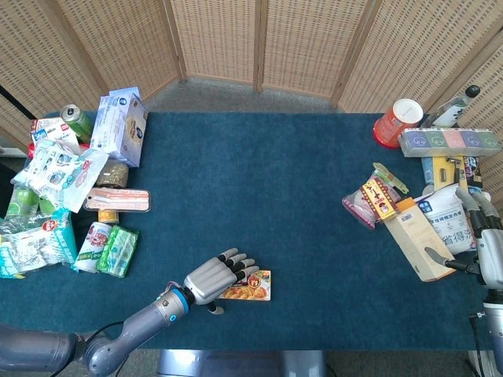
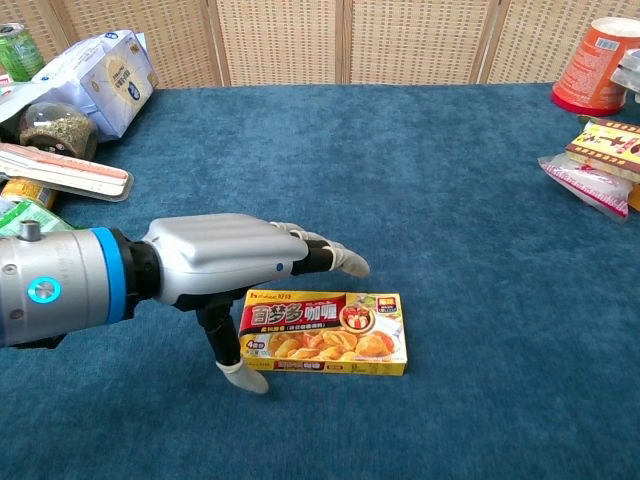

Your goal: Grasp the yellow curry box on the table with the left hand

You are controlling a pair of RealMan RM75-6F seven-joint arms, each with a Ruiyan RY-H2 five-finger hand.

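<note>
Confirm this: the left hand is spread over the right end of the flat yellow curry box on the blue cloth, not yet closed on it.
Wrong end. The left hand is spread over the left end of the flat yellow curry box, as the chest view shows; the right end lies uncovered. The rest stands: it lies on the blue cloth, not yet gripped.

Your left hand (image 2: pixel 225 262) shows silver-grey with black fingers and pale tips, and a bright blue band at the wrist. The curry box (image 2: pixel 325 333) under it is yellow, with a red and black title strip and orange-brown curry printed on it. The tablecloth (image 1: pixel 259 181) is deep teal blue. At two o'clock you see an orange-red cup (image 1: pixel 397 122) with a white top. At ten o'clock sits a green can (image 1: pixel 76 122).
</note>
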